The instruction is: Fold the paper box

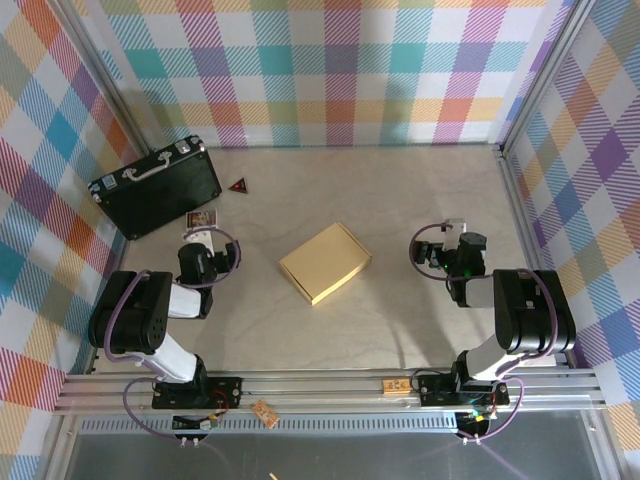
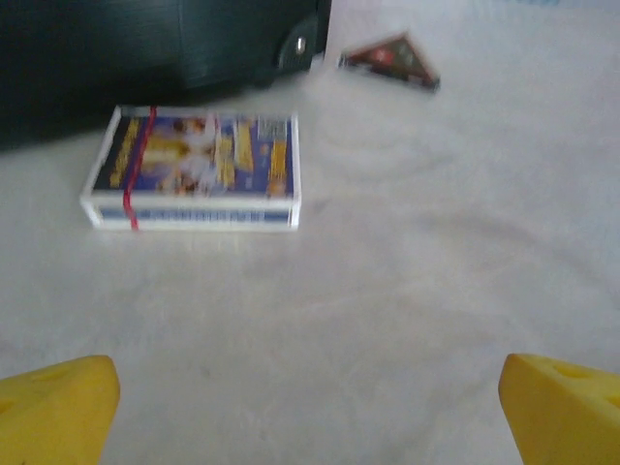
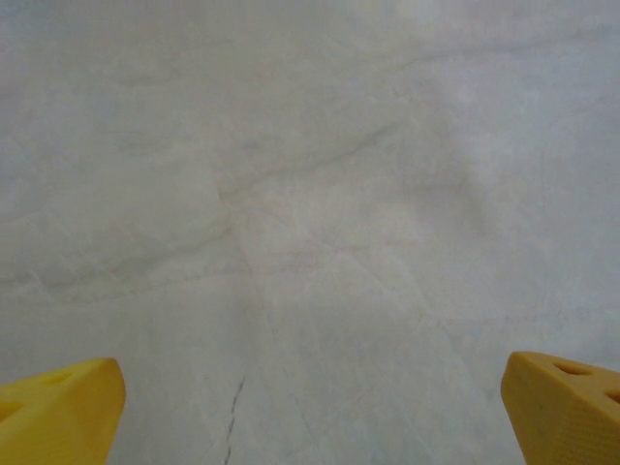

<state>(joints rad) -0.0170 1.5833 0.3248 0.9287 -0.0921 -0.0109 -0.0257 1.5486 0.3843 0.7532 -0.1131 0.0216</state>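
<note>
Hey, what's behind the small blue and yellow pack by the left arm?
The black case sits just behind the pack; anything past the case is covered.

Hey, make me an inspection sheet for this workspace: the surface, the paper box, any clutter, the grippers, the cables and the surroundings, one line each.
Surface: pale marbled table, flat, faint veins, no spills seen.
Job's things: paper box, tan, folded shut, lying flat mid-table between the arms, touched by neither gripper.
Clutter: black case at far left; card pack lying just in front of it; small dark triangle beside the case's corner.
Grippers: left gripper open, facing the card pack; right gripper open over bare table; both hold nothing.
Cables: purple cables looped at each arm's wrist and base, clear of the box.
Surroundings: plaid walls on three sides; metal rail along the near edge.
</note>
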